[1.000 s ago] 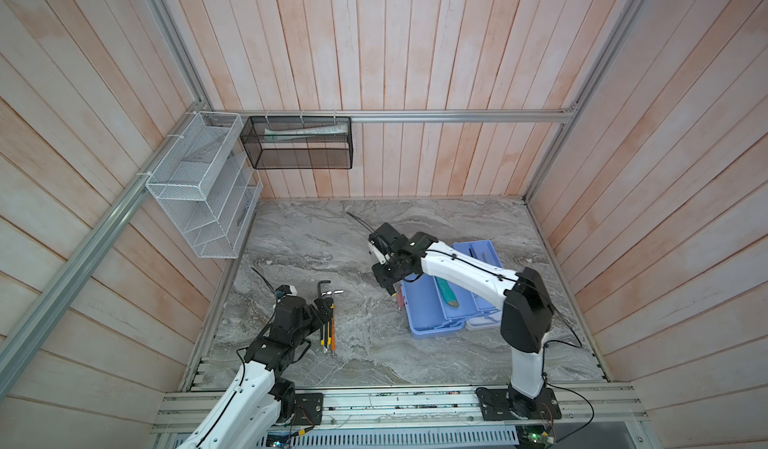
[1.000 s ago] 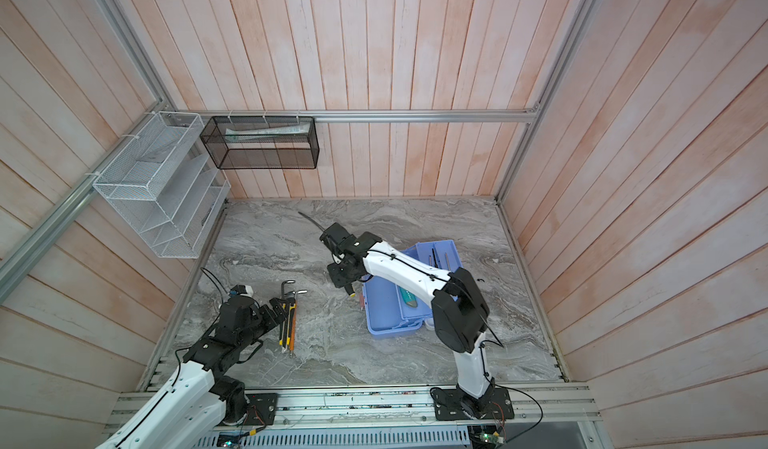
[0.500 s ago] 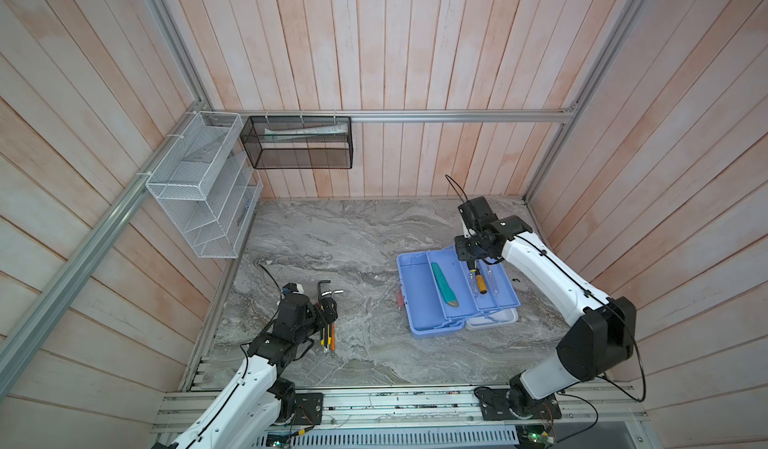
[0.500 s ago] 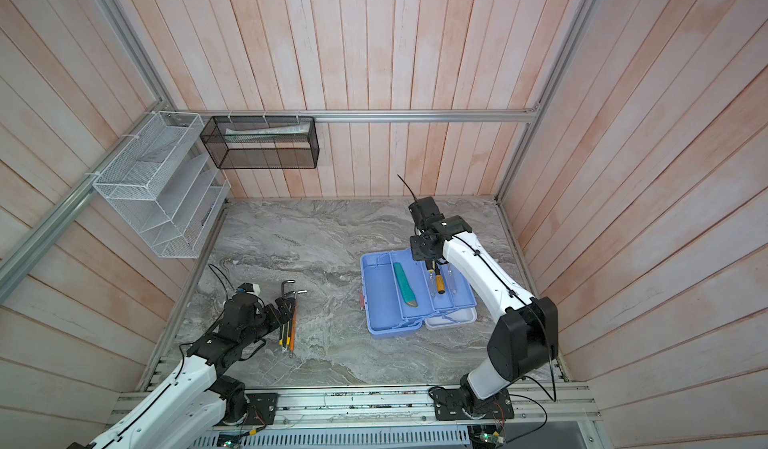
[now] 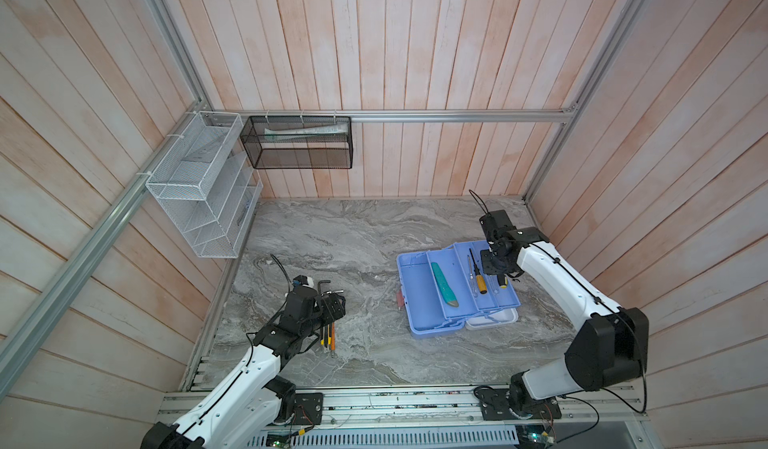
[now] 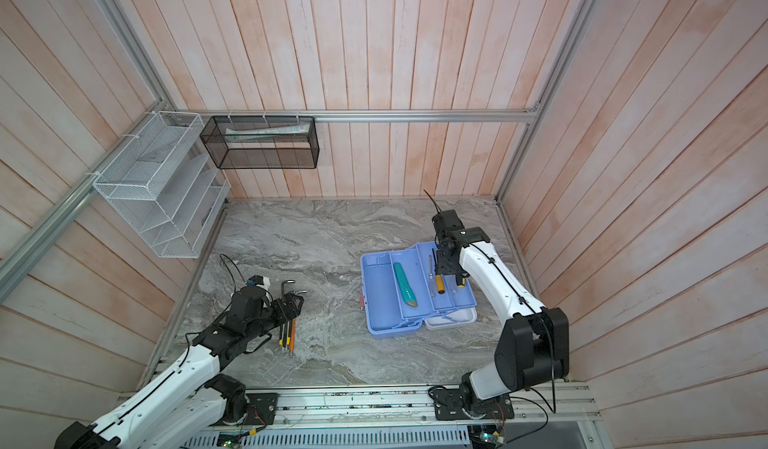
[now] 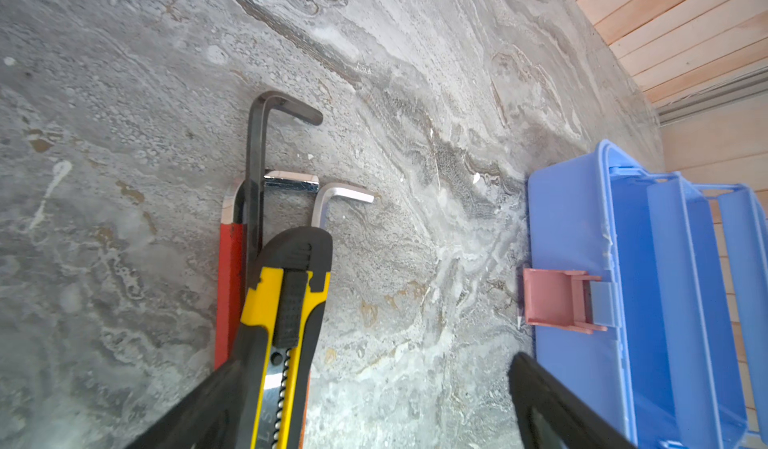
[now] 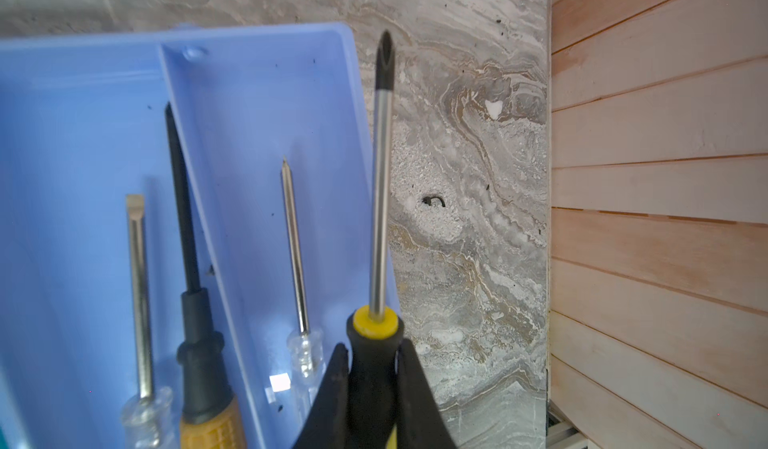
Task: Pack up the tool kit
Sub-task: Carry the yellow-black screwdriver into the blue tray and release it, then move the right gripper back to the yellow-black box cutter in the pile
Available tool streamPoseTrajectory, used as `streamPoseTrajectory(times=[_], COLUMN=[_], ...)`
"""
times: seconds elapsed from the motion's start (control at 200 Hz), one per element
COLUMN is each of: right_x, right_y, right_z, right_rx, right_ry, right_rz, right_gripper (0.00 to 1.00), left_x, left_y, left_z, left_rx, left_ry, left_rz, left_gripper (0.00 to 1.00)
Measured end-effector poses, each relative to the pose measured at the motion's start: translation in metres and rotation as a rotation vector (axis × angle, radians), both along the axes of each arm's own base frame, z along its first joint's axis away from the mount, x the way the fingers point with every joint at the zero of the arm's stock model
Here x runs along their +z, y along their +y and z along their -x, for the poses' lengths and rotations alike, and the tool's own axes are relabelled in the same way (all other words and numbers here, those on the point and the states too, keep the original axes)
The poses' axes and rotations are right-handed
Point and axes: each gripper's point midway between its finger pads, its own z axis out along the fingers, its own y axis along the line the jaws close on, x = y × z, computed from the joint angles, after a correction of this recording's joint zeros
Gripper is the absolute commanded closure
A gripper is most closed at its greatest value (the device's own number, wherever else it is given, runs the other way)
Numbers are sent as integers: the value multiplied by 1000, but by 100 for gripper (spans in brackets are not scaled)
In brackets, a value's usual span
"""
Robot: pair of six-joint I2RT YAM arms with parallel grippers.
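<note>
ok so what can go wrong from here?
1. The right end effector grips the screwdriver along the tray's outer edge; released here, it may land on the table.
2. The open left end effector hovers over the utility knife, packed against hex keys and a red tool; closing could snag them.

The right jaws hold a screwdriver [image 5: 502,282] over the open toolbox [image 5: 417,297].

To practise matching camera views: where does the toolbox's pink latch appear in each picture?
In a top view: pink latch on the blue toolbox's left outer wall.
In a top view: same wall, same spot.
Left wrist: on the box's outer wall.
Right wrist: not in it.
Shared landmark: the blue toolbox.
</note>
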Motion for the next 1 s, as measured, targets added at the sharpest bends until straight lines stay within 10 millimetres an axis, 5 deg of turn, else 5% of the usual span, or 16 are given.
streamPoseTrajectory(times=[0.085, 0.215, 0.435, 0.745, 1.0], right_x=[-4, -5, -4, 1, 14], right_y=[-2, -2, 0, 6, 42], right_z=[3, 0, -3, -9, -13], right_rx=[3, 3, 13, 25, 110], right_ry=[12, 2, -10, -25, -72], right_rz=[13, 11, 10, 2, -102], right_gripper=[100, 81, 68, 63, 63], left_x=[0, -1, -7, -10, -17], left_y=[-2, -4, -9, -18, -27], left_z=[1, 2, 8, 15, 20], left_rx=[-4, -4, -6, -15, -38], left_ry=[0, -2, 17, 28, 49], left_rz=[3, 16, 31, 42, 30], left_gripper=[0, 0, 0, 0, 0])
